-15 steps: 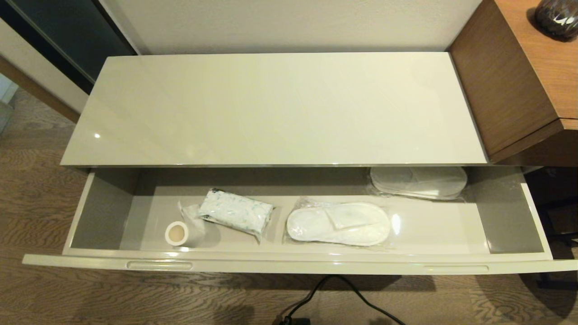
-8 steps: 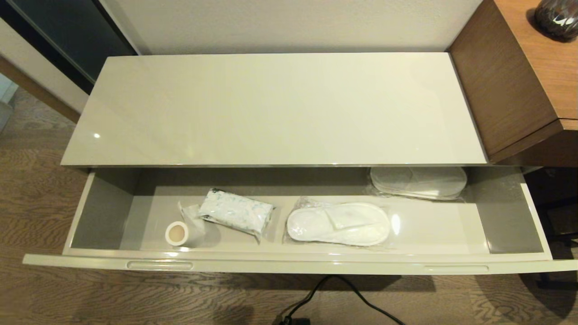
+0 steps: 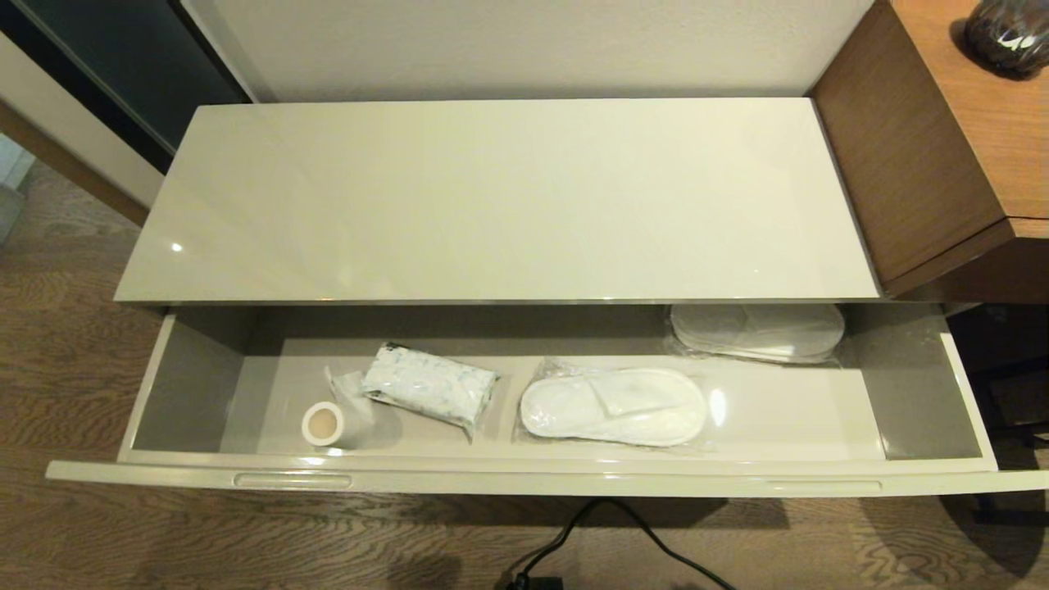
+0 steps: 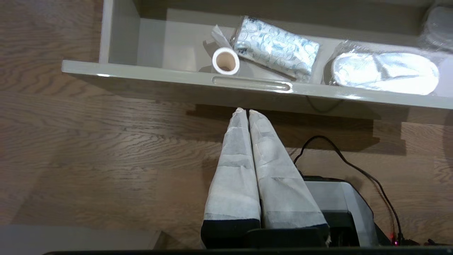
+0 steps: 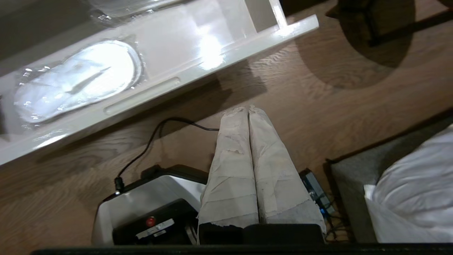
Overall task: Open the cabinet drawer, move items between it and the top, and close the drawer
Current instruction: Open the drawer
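The cabinet drawer point(image 3: 524, 478) stands pulled out below the bare cream-white top point(image 3: 500, 197). On its grey floor lie a white roll point(image 3: 322, 424), a patterned wrapped packet point(image 3: 429, 383) and a bagged pair of white slippers point(image 3: 615, 406). A second bagged pair point(image 3: 758, 330) lies at the back right, half under the top. My left gripper point(image 4: 245, 111) is shut and empty over the floor, just short of the drawer's left slot handle point(image 4: 252, 84). Over the floor, short of the drawer's right end point(image 5: 297, 26), my right gripper point(image 5: 244, 109) is shut and empty too. Neither arm shows in the head view.
A brown wood-grain cabinet point(image 3: 926, 147) with a dark vase point(image 3: 1004, 33) adjoins on the right. A black cable point(image 3: 623, 533) runs over the wood floor from my base point(image 5: 141, 209). A bed corner with white bedding point(image 5: 414, 191) lies to my right.
The head view has shifted very slightly; the drawer and its contents lie as before. No arm enters that view.
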